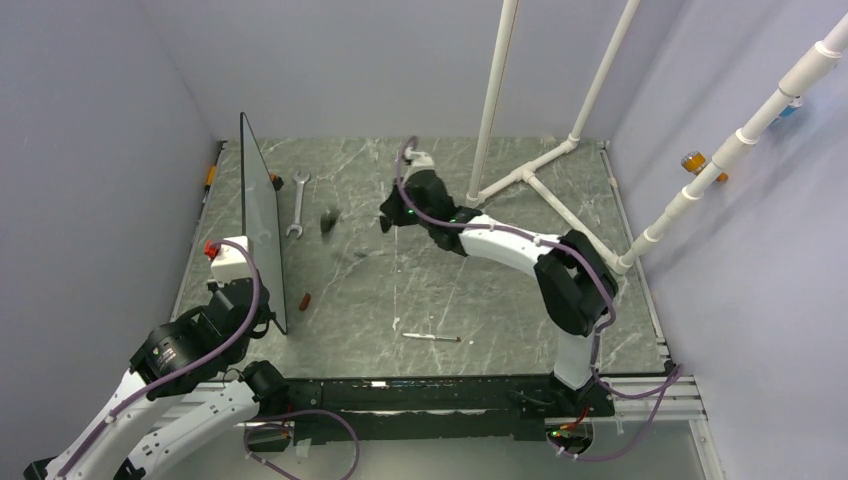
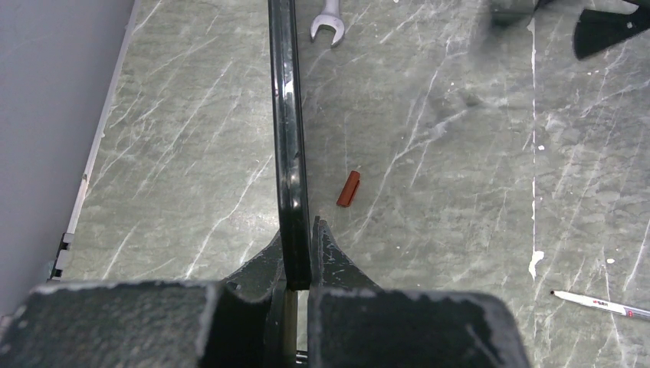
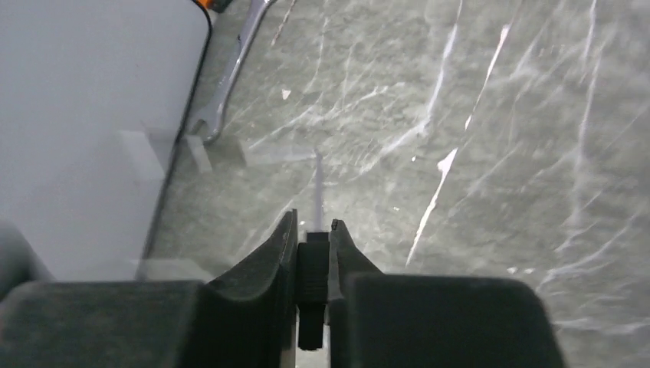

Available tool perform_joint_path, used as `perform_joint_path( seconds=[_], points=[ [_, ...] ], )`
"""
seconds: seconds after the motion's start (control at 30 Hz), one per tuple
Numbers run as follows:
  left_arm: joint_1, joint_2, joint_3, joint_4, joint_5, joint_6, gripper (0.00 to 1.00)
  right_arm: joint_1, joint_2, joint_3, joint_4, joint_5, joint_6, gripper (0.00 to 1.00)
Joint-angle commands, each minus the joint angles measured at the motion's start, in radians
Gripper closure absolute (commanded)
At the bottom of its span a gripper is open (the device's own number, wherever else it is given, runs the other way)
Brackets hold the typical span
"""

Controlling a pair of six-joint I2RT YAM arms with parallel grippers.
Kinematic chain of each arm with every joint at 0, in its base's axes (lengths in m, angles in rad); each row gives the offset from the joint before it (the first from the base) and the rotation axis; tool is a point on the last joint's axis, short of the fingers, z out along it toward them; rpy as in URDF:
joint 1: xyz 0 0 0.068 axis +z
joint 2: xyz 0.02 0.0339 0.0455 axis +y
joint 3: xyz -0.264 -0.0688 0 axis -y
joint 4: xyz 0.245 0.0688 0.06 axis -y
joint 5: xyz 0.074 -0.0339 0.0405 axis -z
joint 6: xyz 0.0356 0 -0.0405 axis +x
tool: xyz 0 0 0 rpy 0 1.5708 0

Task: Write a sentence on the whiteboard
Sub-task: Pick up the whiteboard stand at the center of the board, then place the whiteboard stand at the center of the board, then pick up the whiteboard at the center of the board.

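In the top view, the whiteboard stands upright on its long edge at the left of the tabletop, which is grey-green stone with pale veins. The board is seen almost edge-on. The left fingers clench its near end. The right fingers hang over the middle of the tabletop, well apart from the board, and whether they are clenched cannot be told here. A steel wrench lies just beside the board's face. A small red cap lies near the board's near end, and a white pen lies further right. White plastic pipes rise at the back.

In the left wrist view, the two dark, scuffed left fingers are pressed against either side of the whiteboard's glossy black rim, with no gap left. The red cap lies right of the rim, apart from it. The wrench's open end shows at the top. The pen carries red print too small to read.

In the right wrist view, the right fingers are nearly together, clamped on a small black object. A thin grey blurred streak runs forward from it. The whiteboard's plain white face and rounded, dark-rimmed corner fill the left, with the wrench just beside it on the tabletop.
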Motion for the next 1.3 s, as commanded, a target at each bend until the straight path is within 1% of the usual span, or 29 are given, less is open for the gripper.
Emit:
perform_joint_path(
  seconds=[0.0,0.13,0.3,0.33,0.37,0.4,0.5,0.63,0.7,0.8,0.83,0.9,0.93,1.0,1.07,1.13,1.27],
  points=[
    [-0.003,0.002,-0.022,0.041,0.096,-0.058,1.00,-0.079,-0.054,-0.171,0.417,-0.204,0.098,1.00],
    [-0.002,0.007,-0.022,0.040,0.094,-0.060,1.00,-0.114,-0.037,-0.291,0.631,-0.283,0.103,1.00],
    [-0.002,0.018,-0.020,0.038,0.092,-0.062,1.00,-0.137,-0.016,-0.389,0.748,-0.331,0.086,1.00],
    [-0.002,0.019,-0.020,0.038,0.092,-0.061,1.00,-0.137,-0.023,-0.419,0.763,-0.339,0.077,0.96],
    [-0.002,0.021,-0.022,0.038,0.092,-0.061,1.00,-0.137,-0.031,-0.430,0.764,-0.350,0.063,0.90],
    [-0.003,0.022,-0.022,0.040,0.090,-0.060,1.00,-0.137,-0.040,-0.436,0.754,-0.363,0.043,0.81],
    [-0.003,0.023,-0.022,0.041,0.089,-0.059,1.00,-0.136,-0.081,-0.450,0.705,-0.375,-0.025,0.46],
    [-0.002,0.022,-0.023,0.042,0.085,-0.058,1.00,-0.135,-0.153,-0.482,0.655,-0.345,-0.091,0.24],
    [-0.003,0.020,-0.027,0.043,0.085,-0.059,1.00,-0.136,-0.181,-0.479,0.612,-0.329,-0.118,0.17],
    [-0.003,0.024,-0.028,0.044,0.087,-0.058,1.00,-0.135,-0.214,-0.463,0.547,-0.291,-0.141,0.12],
    [-0.002,0.023,-0.027,0.044,0.087,-0.058,1.00,-0.135,-0.229,-0.421,0.445,-0.249,-0.142,0.11],
    [-0.002,0.023,-0.028,0.045,0.088,-0.058,1.00,-0.136,-0.230,-0.340,0.317,-0.213,-0.118,0.11],
    [-0.002,0.021,-0.031,0.048,0.088,-0.056,1.00,-0.137,-0.223,-0.266,0.244,-0.209,-0.098,0.11],
    [-0.001,0.020,-0.035,0.053,0.089,-0.053,1.00,-0.127,-0.204,-0.150,0.116,-0.198,-0.060,0.11],
    [-0.002,0.022,-0.039,0.061,0.091,-0.046,1.00,-0.114,-0.189,-0.068,0.027,-0.181,-0.027,0.10],
    [-0.002,0.021,-0.042,0.068,0.097,-0.039,1.00,-0.109,-0.170,0.006,-0.040,-0.186,0.015,0.10],
    [-0.002,0.011,-0.059,0.102,0.118,-0.008,1.00,-0.091,-0.103,0.162,-0.155,-0.253,0.074,0.09]
  ],
)
